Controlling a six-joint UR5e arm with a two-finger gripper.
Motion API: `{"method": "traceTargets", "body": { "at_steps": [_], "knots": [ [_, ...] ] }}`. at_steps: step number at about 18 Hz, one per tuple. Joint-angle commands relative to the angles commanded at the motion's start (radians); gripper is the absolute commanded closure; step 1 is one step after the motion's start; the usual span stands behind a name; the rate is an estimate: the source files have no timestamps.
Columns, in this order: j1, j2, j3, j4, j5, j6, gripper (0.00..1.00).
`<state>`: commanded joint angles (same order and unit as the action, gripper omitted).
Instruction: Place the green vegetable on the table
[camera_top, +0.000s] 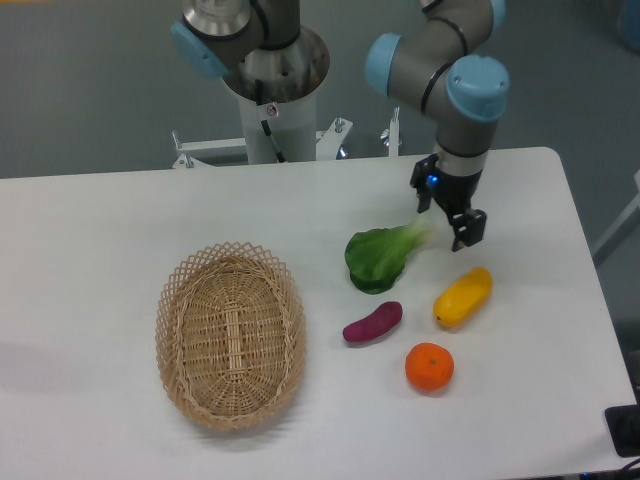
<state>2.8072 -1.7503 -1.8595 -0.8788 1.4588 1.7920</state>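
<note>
Dark green vegetable (378, 259), white table (100, 230), tan woven basket (230, 333)

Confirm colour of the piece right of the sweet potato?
Yellow piece, plain, no pattern; clearest in the fixed camera view, beside the purple sweet potato.

Vegetable (380, 258) on table (100, 230), right of basket (230, 335).

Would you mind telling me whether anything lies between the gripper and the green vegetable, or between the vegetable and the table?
Nothing visible does. The green vegetable already lies flat on the table, apart from the purple sweet potato. The gripper hangs open just right of its pale stem, with only bare tabletop between them.
</note>
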Motion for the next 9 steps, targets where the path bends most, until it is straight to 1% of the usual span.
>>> {"method": "traceTargets", "body": {
  "at_steps": [2,4,7,9],
  "knots": [
    [-0.008,0.008,0.060,-0.060,0.000,-0.052,0.00],
    [-0.012,0.020,0.104,-0.107,0.000,-0.088,0.00],
    [-0.014,0.020,0.161,-0.161,-0.002,-0.118,0.00],
    [-0.014,0.020,0.180,-0.170,-0.002,-0.120,0.00]
  ]
}}
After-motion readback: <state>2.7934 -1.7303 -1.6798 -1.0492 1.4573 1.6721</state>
